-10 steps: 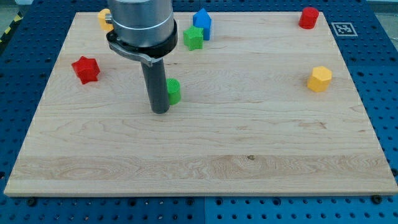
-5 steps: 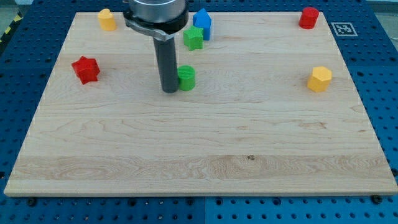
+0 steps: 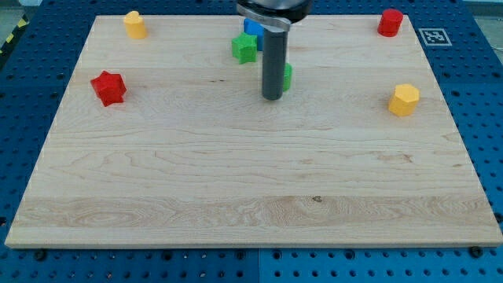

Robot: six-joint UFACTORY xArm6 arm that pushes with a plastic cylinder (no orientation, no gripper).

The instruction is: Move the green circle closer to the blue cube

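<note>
The arm enters at the view's top centre; only its dark collar shows there. The straight dark rod (image 3: pixel 273 59) hangs upright below it, and my tip (image 3: pixel 272 97) seems to rest on the board, though contact is unclear.
</note>
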